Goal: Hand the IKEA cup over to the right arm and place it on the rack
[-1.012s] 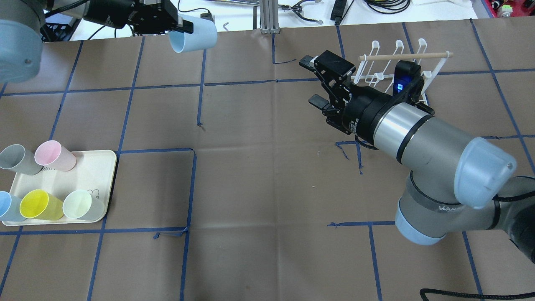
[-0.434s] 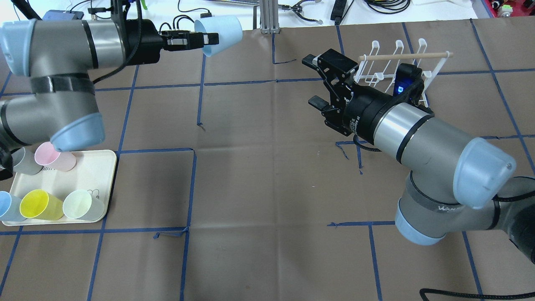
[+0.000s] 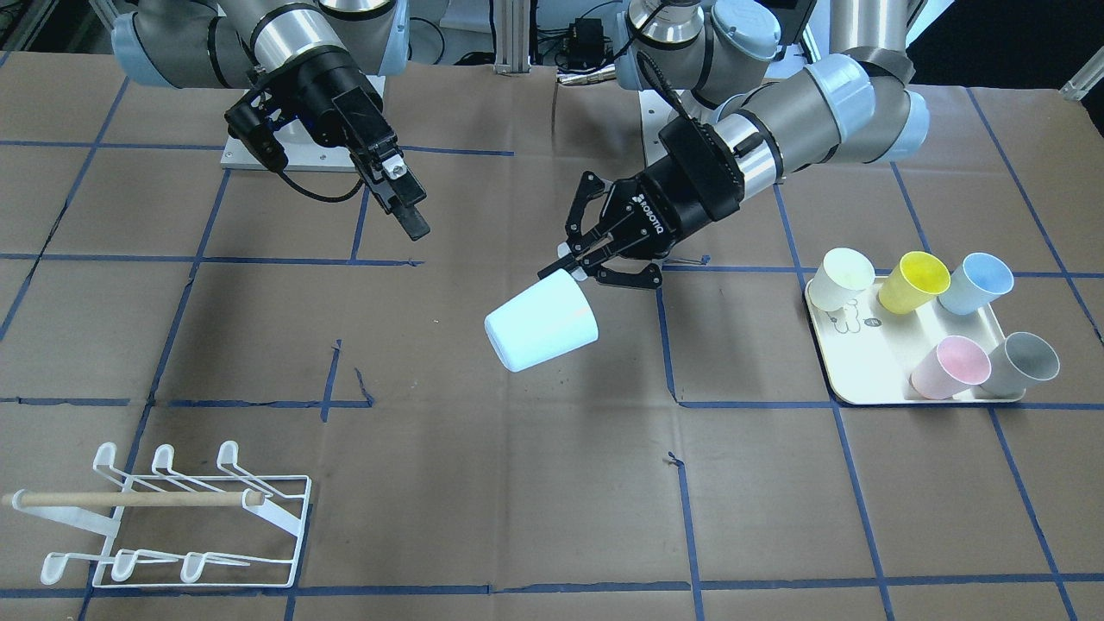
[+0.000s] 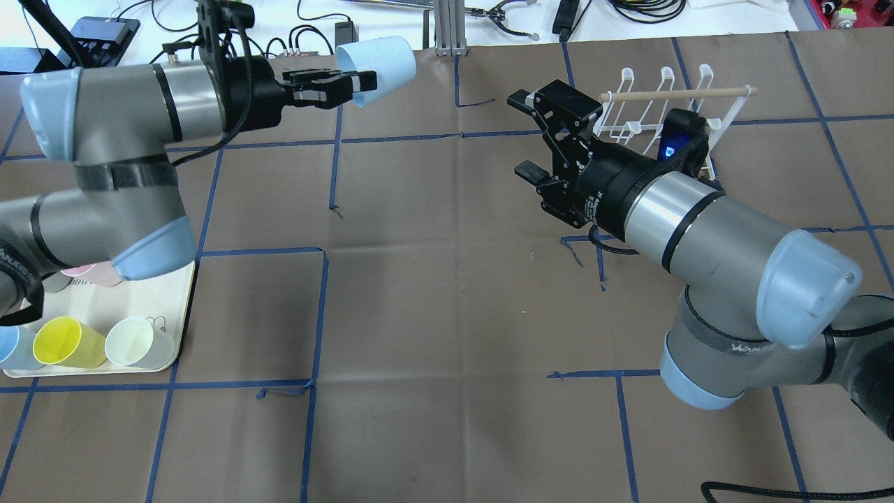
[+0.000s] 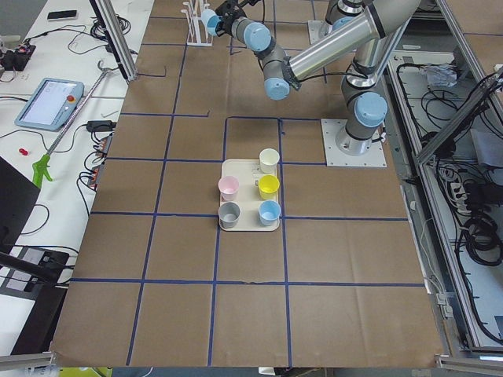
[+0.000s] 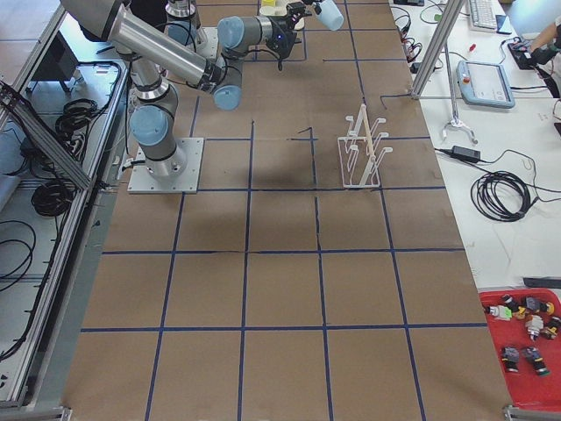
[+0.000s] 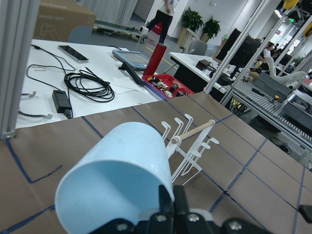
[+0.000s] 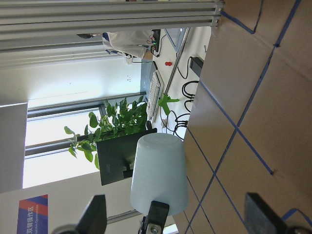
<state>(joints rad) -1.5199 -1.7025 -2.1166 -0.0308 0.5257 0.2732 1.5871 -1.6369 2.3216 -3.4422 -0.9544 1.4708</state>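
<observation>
My left gripper (image 4: 360,82), marked ROBOTIQ (image 3: 576,266), is shut on the rim of a light blue IKEA cup (image 4: 378,59) and holds it in the air on its side, base pointing towards the right arm. The cup also shows in the front-facing view (image 3: 542,325), the left wrist view (image 7: 122,175) and the right wrist view (image 8: 160,173). My right gripper (image 4: 522,134) is open and empty, facing the cup across a wide gap. The white wire rack (image 4: 656,112) with its wooden rod stands just behind the right gripper, and shows too in the front-facing view (image 3: 172,517).
A cream tray (image 4: 178,279) at the near left holds several cups, among them a yellow one (image 4: 66,342) and a pale green one (image 4: 136,342). An aluminium post (image 4: 447,28) stands at the table's far edge beside the held cup. Cables and tools lie beyond that edge.
The left arm has swung the cup to the right, towards the table's middle, and turned it so its base points right. The right gripper has stayed open and almost still.
</observation>
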